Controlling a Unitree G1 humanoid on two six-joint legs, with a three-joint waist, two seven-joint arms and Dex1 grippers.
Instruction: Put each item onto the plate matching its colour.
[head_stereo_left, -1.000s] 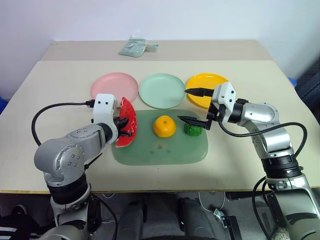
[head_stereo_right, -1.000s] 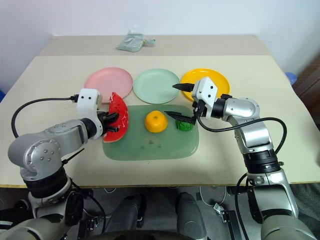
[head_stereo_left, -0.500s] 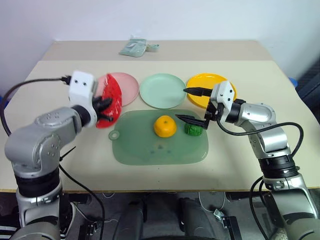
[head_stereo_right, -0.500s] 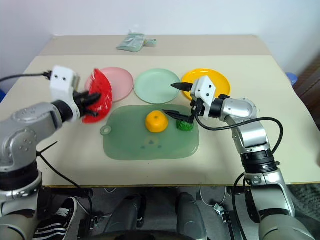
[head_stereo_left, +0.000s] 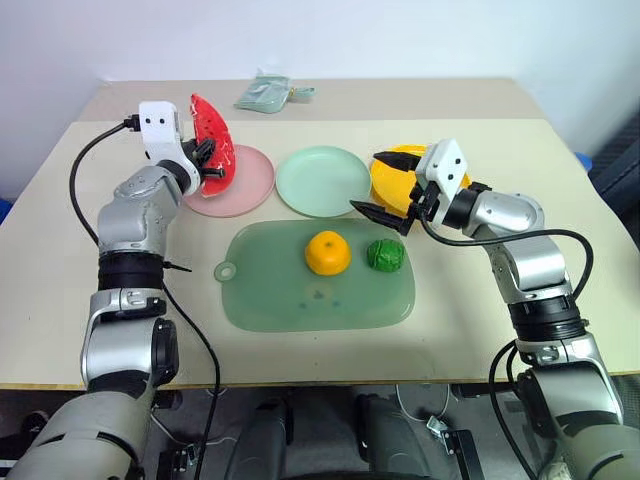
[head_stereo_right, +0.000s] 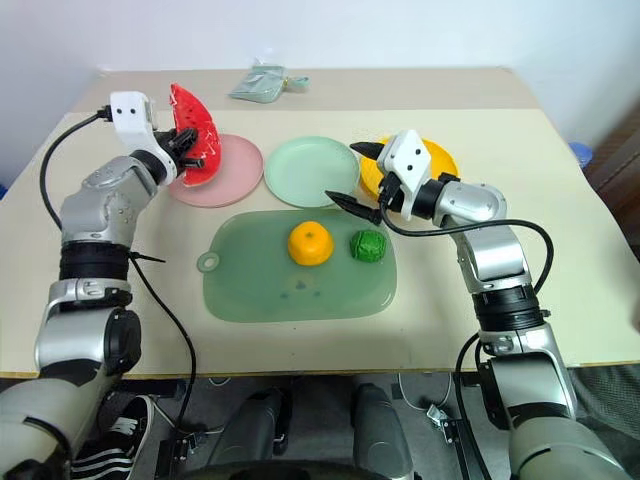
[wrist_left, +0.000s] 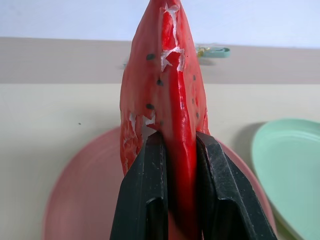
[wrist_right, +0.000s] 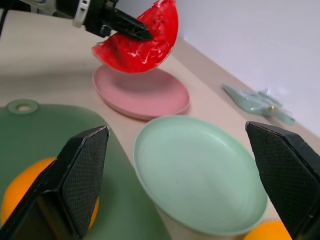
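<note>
Watermelon wedge (head_stereo_left: 212, 143) hung over my pink plate (head_stereo_left: 243, 180), clamped in the left gripper (head_stereo_left: 207, 157).
Right gripper (head_stereo_left: 385, 186) gaped above the beige table (head_stereo_left: 500, 320), white wall (head_stereo_left: 400, 40) behind.

The red watermelon wedge (head_stereo_left: 212, 143) is held in the air above the pink plate (head_stereo_left: 240, 182), pinched at its lower part between two black fingers (wrist_left: 142, 200), its flat red faces upright, with dark seeds and scuffed white patches; the pink plate lies on the worktop, leftmost in a row of three, with the pale mint green plate (head_stereo_left: 322, 180) just beside it and the yellow-orange plate (head_stereo_left: 392, 177) at the right end, partly hidden; nearer the robot, the round orange (head_stereo_left: 328, 252) and the dark green leafy ball (head_stereo_left: 385, 254) sit near each other, apart, on the translucent green cutting mat (head_stereo_left: 300, 300).
</note>
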